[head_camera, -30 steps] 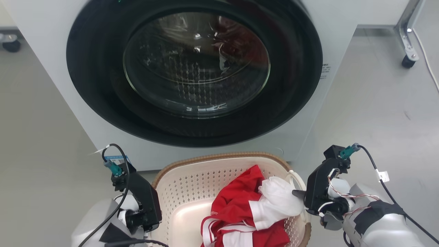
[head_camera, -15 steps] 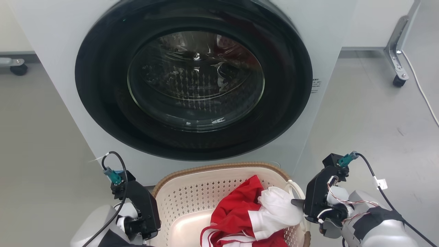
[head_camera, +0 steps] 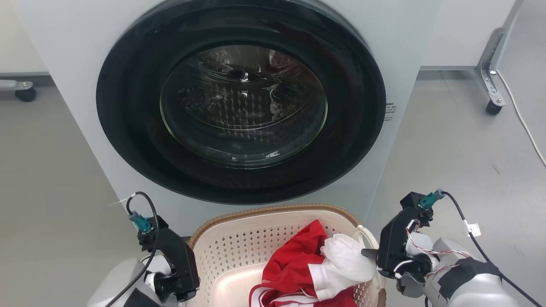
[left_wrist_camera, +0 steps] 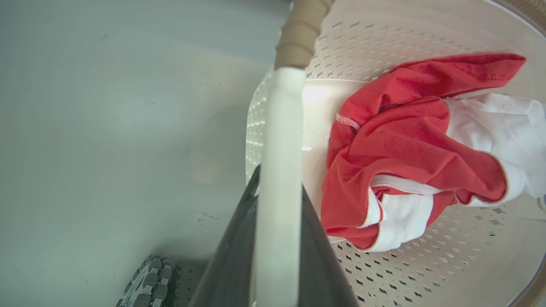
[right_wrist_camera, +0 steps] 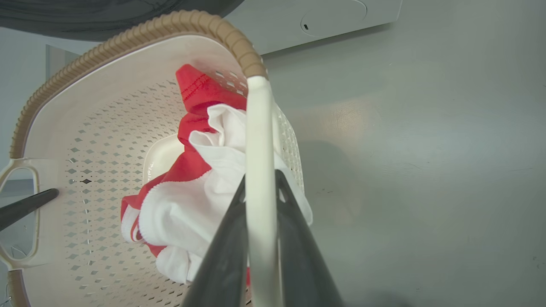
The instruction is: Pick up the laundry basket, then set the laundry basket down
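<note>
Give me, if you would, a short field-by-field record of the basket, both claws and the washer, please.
laundry basket: directly in front of the washer, below its door
left claw: closed across the left handle
right claw: closed across the right handle
contents: red and white clothes, bunched toward the right claw's side
washer door: shut
basket off the floor: cannot tell
</note>
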Motion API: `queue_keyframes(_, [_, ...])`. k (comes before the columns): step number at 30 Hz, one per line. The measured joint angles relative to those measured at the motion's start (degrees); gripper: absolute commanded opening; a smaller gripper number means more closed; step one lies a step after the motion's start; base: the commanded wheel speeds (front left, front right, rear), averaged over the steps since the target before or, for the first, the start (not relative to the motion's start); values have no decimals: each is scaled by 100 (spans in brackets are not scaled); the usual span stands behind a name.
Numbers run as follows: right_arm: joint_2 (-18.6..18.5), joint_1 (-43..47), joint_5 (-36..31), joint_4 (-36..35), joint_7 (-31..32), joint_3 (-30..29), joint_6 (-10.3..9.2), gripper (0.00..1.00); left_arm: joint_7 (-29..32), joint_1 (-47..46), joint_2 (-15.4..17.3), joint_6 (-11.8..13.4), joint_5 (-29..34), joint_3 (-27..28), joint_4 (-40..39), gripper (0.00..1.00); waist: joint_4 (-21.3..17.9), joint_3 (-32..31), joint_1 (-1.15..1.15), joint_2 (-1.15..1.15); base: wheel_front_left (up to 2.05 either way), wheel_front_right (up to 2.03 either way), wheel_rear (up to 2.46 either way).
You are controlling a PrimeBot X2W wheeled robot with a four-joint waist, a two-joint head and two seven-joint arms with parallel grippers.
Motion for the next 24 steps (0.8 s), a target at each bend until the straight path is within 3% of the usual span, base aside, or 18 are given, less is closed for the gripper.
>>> queue_keyframes(24, [1, 0, 75, -2, -9, 44, 0, 0, -10, 12, 35, 0, -44, -84, -91, 0, 30, 7, 0, 1, 0, 0, 0])
